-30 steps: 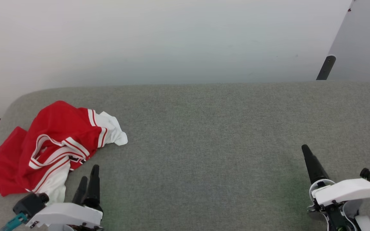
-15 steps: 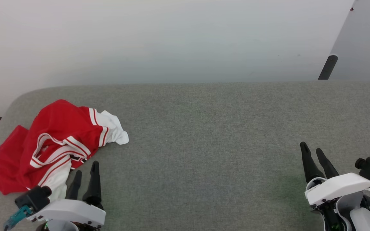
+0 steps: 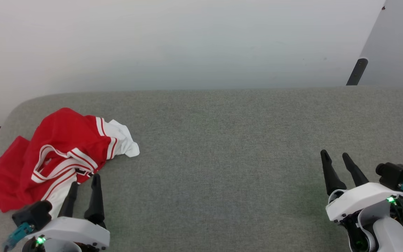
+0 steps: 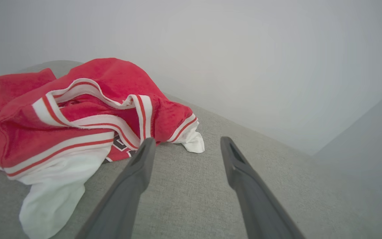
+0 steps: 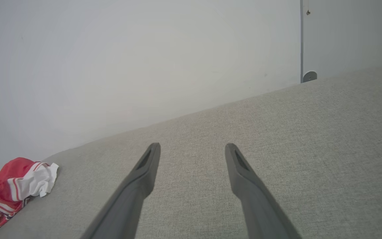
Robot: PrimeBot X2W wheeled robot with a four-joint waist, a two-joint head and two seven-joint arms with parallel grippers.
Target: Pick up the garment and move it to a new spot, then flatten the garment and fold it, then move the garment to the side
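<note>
The garment [image 3: 58, 154], a red T-shirt with white sleeves and red-and-white striped trim, lies crumpled at the left end of the grey cushioned surface [image 3: 222, 147]. It also shows in the left wrist view as a heap [image 4: 78, 113] and small at the lower left of the right wrist view [image 5: 8, 189]. My left gripper [image 3: 84, 180] stands open just in front of the garment's near edge, its fingers empty and apart from the cloth. At the lower right my right gripper [image 3: 334, 155] is open and empty, far from the garment.
A pale wall [image 3: 187, 42] rises behind the surface. A dark post [image 3: 357, 71] stands at the back right beside a grey panel. The surface's rounded left corner [image 3: 16, 108] lies just beyond the garment.
The left gripper has shifted a little left, toward the garment's near edge. The right gripper has turned so that both fingers now show, and moved slightly forward. The garment has not moved.
</note>
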